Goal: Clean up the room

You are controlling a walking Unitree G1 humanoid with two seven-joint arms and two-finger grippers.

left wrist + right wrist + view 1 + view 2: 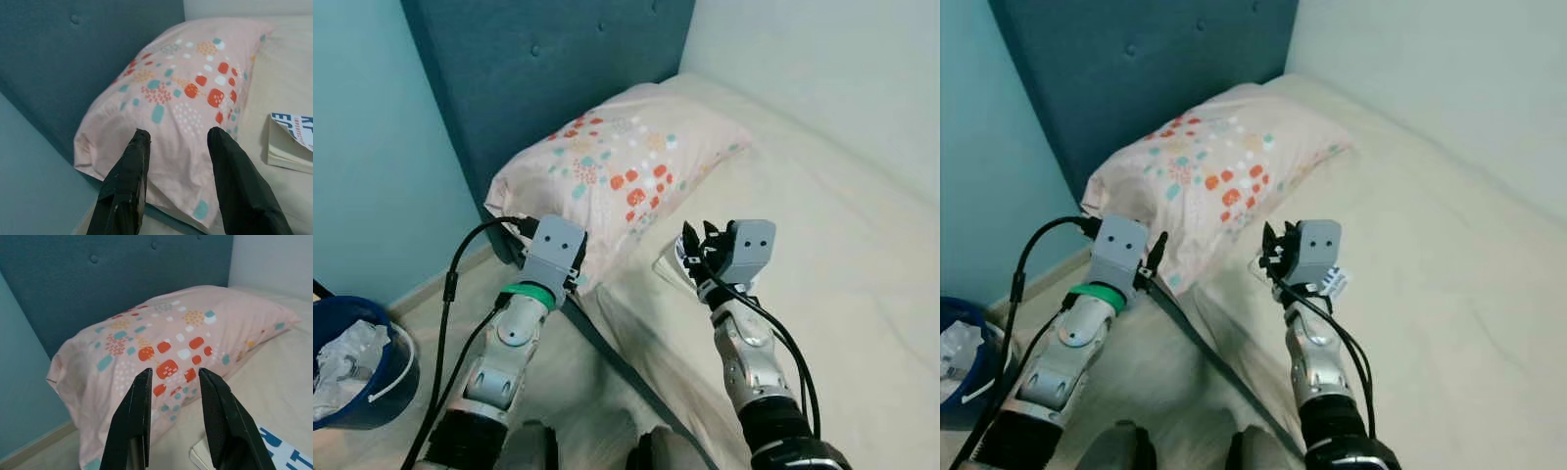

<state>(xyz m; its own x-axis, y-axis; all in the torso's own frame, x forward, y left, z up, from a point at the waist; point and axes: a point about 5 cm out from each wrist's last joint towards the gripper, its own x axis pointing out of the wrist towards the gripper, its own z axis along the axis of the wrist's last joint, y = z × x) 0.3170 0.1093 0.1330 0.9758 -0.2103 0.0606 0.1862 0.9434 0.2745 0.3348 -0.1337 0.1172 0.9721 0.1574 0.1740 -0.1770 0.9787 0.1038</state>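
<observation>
A pink pillow [617, 166] with red and teal dots lies at the head of the cream bed [842, 245], against the blue headboard [548, 78]. A white booklet with blue print [293, 144] lies on the sheet beside the pillow's near end. My left gripper [178, 134] is open and empty, held just short of the pillow's near corner by the bed's edge. My right gripper [174, 373] is also open and empty, hovering over the booklet [668, 264] and pointing at the pillow.
A dark blue bin [352, 362] holding crumpled white paper stands on the floor at my lower left, next to the teal wall. The bed's edge runs between my two arms. A pale wall borders the bed's far side.
</observation>
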